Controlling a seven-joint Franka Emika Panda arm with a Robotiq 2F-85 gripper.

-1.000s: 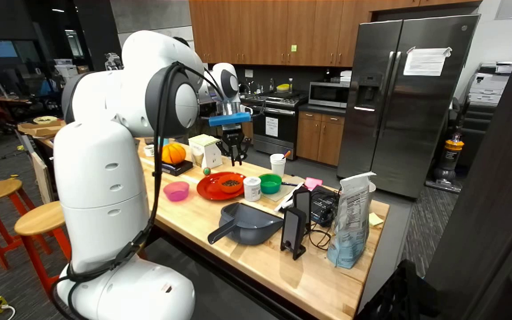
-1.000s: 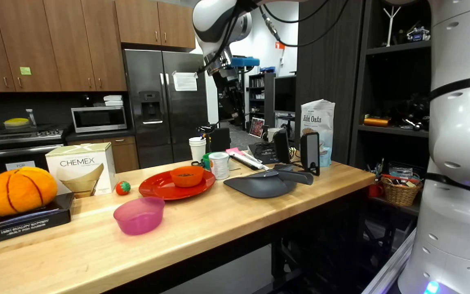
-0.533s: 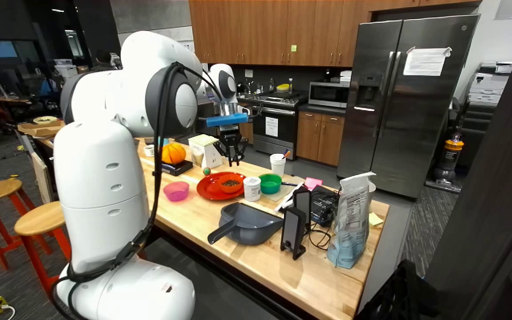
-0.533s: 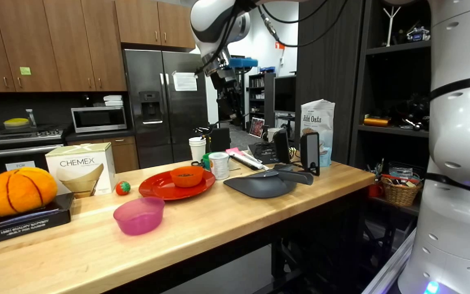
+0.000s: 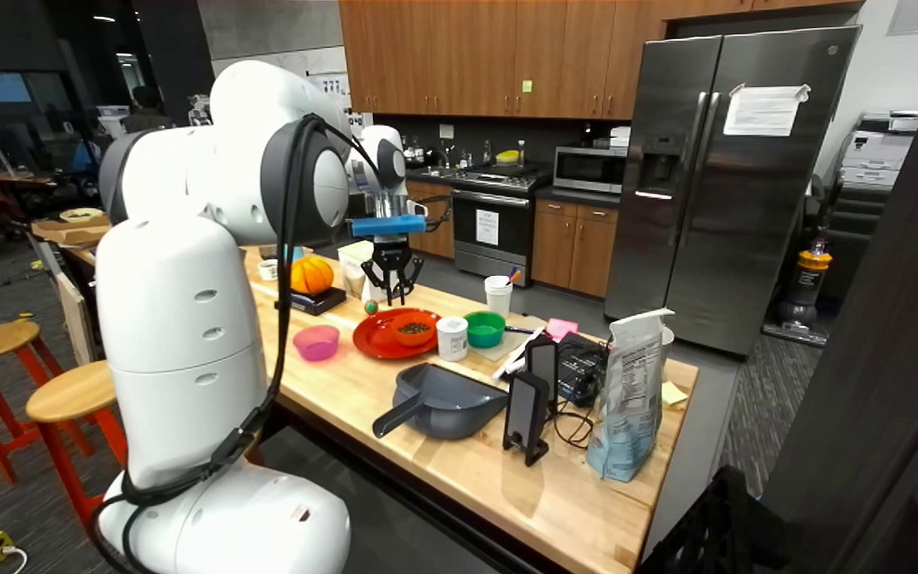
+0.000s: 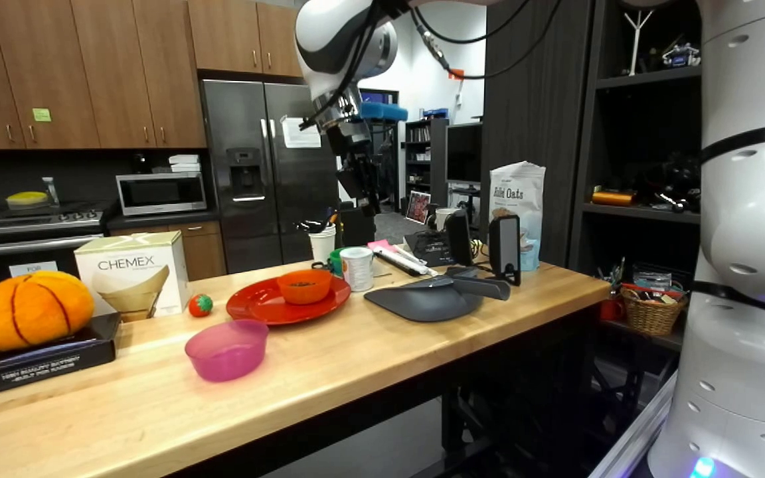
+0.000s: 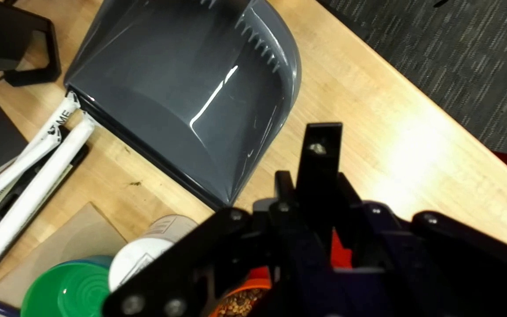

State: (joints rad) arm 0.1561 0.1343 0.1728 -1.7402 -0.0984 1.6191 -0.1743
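On the dustpan (image 7: 170, 88), smooth grey plastic, rather glossy, with bright streaks of reflection. On the table (image 7: 359, 88), light wood with fine visible grain and a soft shine. On the red plate (image 6: 259, 303), a smooth and shiny surface, plastic by appearance; on the pink bowl (image 6: 226, 358), translucent plastic, more matt. Fuzzy cloth, similar to felt, on the orange pumpkin (image 6: 30, 311). Mostly matt black on the gripper (image 5: 396, 300). Dark brushed-looking metal on the fridge (image 5: 762, 199).

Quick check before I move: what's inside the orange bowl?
Brown and tan bits lie inside the orange bowl; I can't tell what they are. Whatever is under their top layer is hidden, and in the wrist view the end effector covers part of the bowl.
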